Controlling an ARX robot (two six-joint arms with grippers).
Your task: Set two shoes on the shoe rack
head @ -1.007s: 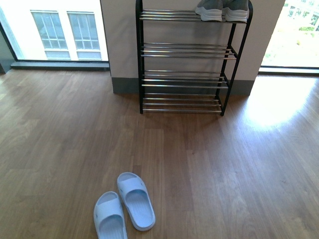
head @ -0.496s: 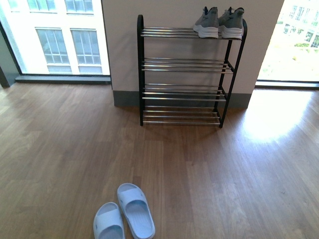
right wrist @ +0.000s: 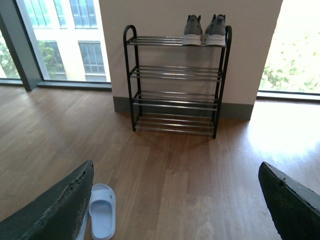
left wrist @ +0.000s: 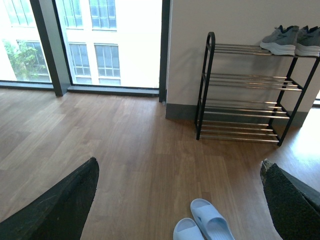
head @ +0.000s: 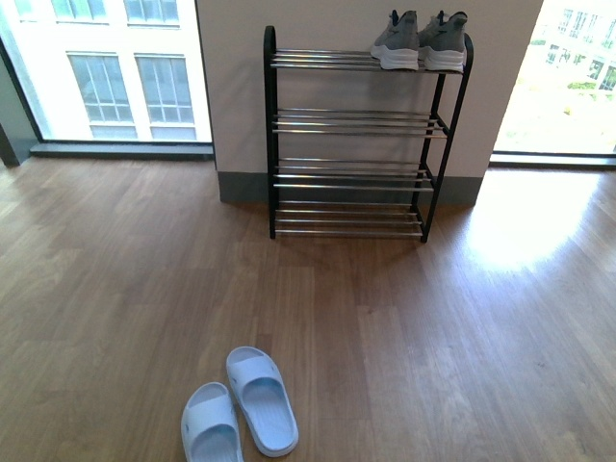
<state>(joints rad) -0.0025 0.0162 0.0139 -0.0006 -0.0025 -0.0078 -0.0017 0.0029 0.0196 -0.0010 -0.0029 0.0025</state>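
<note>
two shoes (head: 399,40) up on the top tier of the shoe rack (head: 351,120), at its right end, far across the room.

nearest, in the left wrist view: left gripper (left wrist: 178,167) with its dark fingers (left wrist: 60,205) spread wide apart, nothing held between them. same in the right wrist view: right gripper (right wrist: 176,169) gaping, rough black pads (right wrist: 290,200) at either edge, holding nothing.

just beyond, on the brown wood-plank floor (head: 433,318): a pair of pale blue slippers (head: 262,399), open-toed, lying side by side and touching, slightly angled, well apart from the rack.

further on, against the foot of a pale wall (head: 236,87) with a grey skirting: the rack, upright, four tiers of shiny chrome rods in a thin black frame with rounded top corners. lower three tiers bare.

on the top tier: the pair, pressed together, heels facing out into the room, toes toward the wall, both upright on their soles. grey knit uppers, thick white soles, dark navy heel collars with small pull tabs sticking up. laces too small to make out from the front.

farthest: tall windows on both sides of the wall, a white building beyond the left window (head: 106,67), bright greenery beyond the right window (head: 568,77), glare from it pooling on the floor.
</note>
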